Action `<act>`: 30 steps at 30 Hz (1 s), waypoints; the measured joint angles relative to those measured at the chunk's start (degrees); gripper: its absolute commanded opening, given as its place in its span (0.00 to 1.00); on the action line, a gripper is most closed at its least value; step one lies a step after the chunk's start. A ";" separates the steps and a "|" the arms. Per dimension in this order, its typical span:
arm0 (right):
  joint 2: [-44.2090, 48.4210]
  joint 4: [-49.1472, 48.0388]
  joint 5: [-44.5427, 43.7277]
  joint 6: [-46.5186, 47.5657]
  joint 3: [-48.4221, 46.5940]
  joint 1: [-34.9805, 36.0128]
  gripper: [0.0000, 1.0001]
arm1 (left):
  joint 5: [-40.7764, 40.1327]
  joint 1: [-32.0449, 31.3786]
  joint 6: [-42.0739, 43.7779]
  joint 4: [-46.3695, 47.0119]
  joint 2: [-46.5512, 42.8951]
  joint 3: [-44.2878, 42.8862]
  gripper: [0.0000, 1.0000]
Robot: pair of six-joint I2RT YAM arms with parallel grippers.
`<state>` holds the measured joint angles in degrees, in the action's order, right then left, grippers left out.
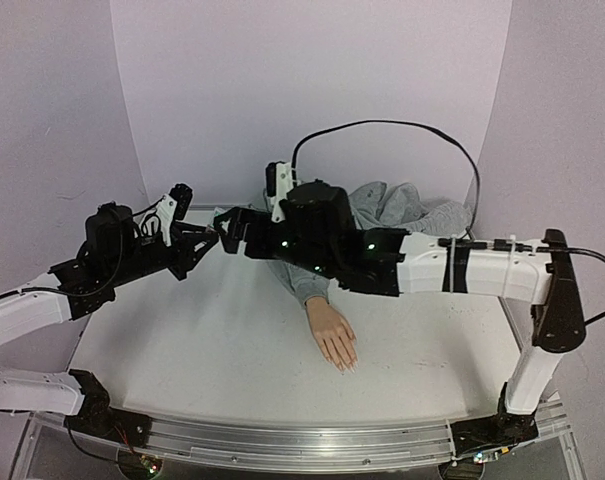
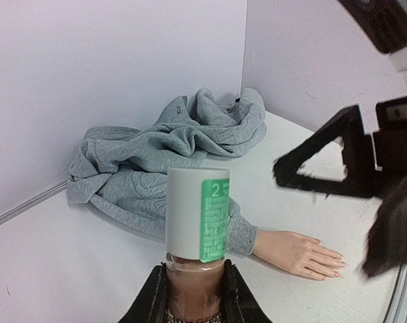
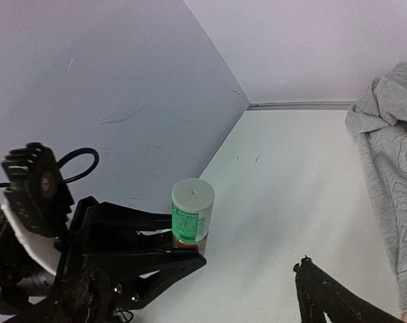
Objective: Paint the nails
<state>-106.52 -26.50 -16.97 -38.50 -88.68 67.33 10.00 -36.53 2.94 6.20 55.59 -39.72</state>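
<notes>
My left gripper (image 1: 206, 240) is shut on a small bottle (image 2: 196, 222) with a white cap, a green label and a brownish glass body, and holds it upright above the table at the back left. My right gripper (image 1: 228, 228) is open and faces the bottle; in the right wrist view the bottle (image 3: 192, 210) stands in the jaws of my left gripper. The flesh-coloured mannequin hand (image 1: 332, 335) lies palm down mid-table, and its pale nails (image 1: 348, 366) point towards the near edge. The hand also shows in the left wrist view (image 2: 299, 253). Neither gripper is near the nails.
A crumpled grey sweatshirt (image 1: 392, 208) lies at the back of the white table (image 1: 182, 340), and its sleeve runs to the mannequin hand. Lilac walls (image 1: 312, 90) close the back and both sides. A black cable (image 1: 402, 125) arcs above the right arm.
</notes>
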 measured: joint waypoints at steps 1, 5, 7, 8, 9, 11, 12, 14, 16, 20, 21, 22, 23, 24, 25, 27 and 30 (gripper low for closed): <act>2.08 0.02 1.53 1.53 1.75 -0.92 0.98 | -0.22 0.09 -0.04 0.11 0.33 -0.07 0.00; 9.11 -0.68 8.02 7.98 7.76 -5.42 0.98 | 0.44 0.28 -0.44 0.00 1.86 -0.70 0.00; 12.15 -2.34 12.85 10.43 11.28 -8.11 0.98 | 2.21 0.52 -0.72 -0.13 2.36 -1.01 0.00; 13.44 -3.67 15.69 11.15 13.27 -9.51 0.98 | 4.04 0.68 -1.05 -0.15 2.71 -1.31 0.00; 14.56 -5.20 18.97 11.56 15.32 -10.86 0.98 | 6.34 0.83 -1.29 -0.15 3.08 -1.68 0.00; 15.65 -7.76 25.35 11.85 18.27 -12.98 0.98 | 12.57 1.11 -1.38 -0.09 4.09 -2.86 0.00; 15.69 -9.22 28.70 11.87 19.34 -13.81 0.97 | 16.15 1.14 -1.46 0.02 4.72 -3.65 0.00; 15.56 -11.52 34.64 11.85 20.74 -14.53 0.94 | 23.21 1.11 -1.64 0.81 6.03 -5.01 0.00; 15.34 -14.43 40.30 11.65 21.46 -14.49 0.90 | 30.73 1.11 -2.80 2.45 7.56 -5.97 0.00; 13.99 -22.34 49.66 10.67 21.73 -14.12 0.80 | 42.23 1.05 -5.51 5.05 10.60 -6.69 0.00; 13.55 -24.04 51.30 10.29 21.75 -14.05 0.75 | 44.19 1.03 -6.08 5.51 11.30 -6.80 0.00; 12.94 -26.12 53.13 9.81 21.75 -13.97 0.72 | 45.86 0.92 -6.51 5.86 11.85 -6.93 0.00; 12.26 -27.93 54.73 9.25 21.73 -13.92 0.69 | 47.21 0.83 -7.04 6.05 12.17 -7.04 0.00; 11.54 -29.49 56.08 8.68 21.73 -13.90 0.68 | 48.35 0.79 -7.43 6.36 12.35 -7.08 0.00; 10.78 -30.75 57.22 8.13 21.70 -13.90 0.66 | 49.18 0.79 -7.58 6.54 12.37 -7.08 0.00; 9.07 -32.68 58.82 7.21 21.68 -13.92 0.61 | 50.49 0.68 -7.85 7.19 12.37 -7.10 0.00; 7.17 -33.90 60.04 6.19 21.68 -13.92 0.52 | 51.71 0.57 -8.02 7.87 12.37 -7.13 0.00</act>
<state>-99.35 -60.40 43.07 -32.32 -67.00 53.41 61.71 -35.97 -5.08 14.06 67.96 -46.85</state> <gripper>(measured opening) 0.589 0.228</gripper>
